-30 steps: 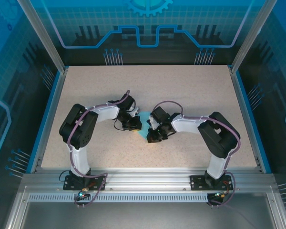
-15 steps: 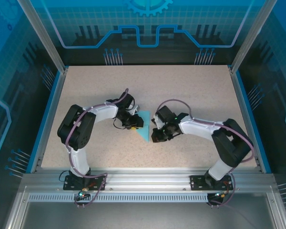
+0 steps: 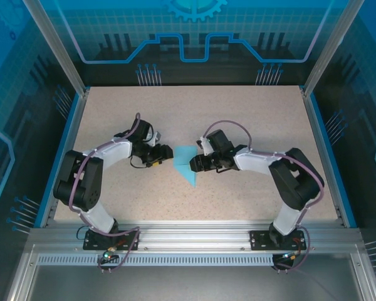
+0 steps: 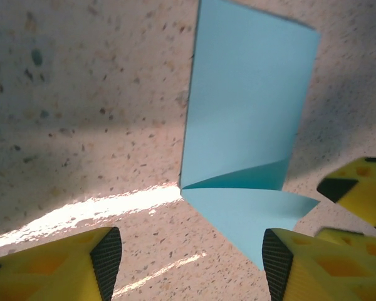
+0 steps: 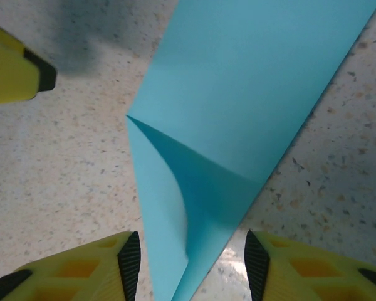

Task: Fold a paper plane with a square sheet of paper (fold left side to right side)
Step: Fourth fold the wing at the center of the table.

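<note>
The square sheet of paper lies on the table as a light-blue creased pointed shape, its tip toward the near edge. My left gripper is just left of it, open; in the left wrist view the paper lies ahead of the gripper, with one corner close to the right finger. My right gripper is at its right edge, open. In the right wrist view a raised flap of the paper reaches between the open gripper and touches neither pad.
The speckled beige table is framed by blue side rails and a metal bar at the near edge. A yellow finger of the other arm shows in each wrist view.
Both grippers have opened and let go of the paper. The left arm has drawn back to the left and the right gripper has shifted, which uncovers the folded blue shape.
</note>
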You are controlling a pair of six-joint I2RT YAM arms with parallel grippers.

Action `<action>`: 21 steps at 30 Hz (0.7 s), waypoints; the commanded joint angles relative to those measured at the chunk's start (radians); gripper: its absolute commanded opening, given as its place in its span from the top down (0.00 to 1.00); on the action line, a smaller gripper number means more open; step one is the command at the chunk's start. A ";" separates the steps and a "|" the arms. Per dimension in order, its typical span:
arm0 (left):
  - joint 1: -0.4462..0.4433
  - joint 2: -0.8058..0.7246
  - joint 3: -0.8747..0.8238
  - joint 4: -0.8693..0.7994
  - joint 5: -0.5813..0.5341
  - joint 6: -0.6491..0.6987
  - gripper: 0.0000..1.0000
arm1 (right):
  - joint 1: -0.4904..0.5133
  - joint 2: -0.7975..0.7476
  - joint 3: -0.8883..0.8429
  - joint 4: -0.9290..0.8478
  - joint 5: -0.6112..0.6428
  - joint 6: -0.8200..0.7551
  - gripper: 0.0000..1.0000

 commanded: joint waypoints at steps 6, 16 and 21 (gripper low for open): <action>0.001 0.072 -0.014 0.072 0.096 -0.058 0.36 | -0.001 0.080 0.067 0.039 -0.048 -0.016 0.75; -0.002 0.120 -0.011 0.126 0.169 -0.089 0.39 | -0.001 0.058 0.057 -0.001 -0.029 -0.032 0.94; -0.011 0.140 0.000 0.131 0.185 -0.094 0.44 | 0.000 0.051 0.055 -0.018 -0.006 -0.033 0.95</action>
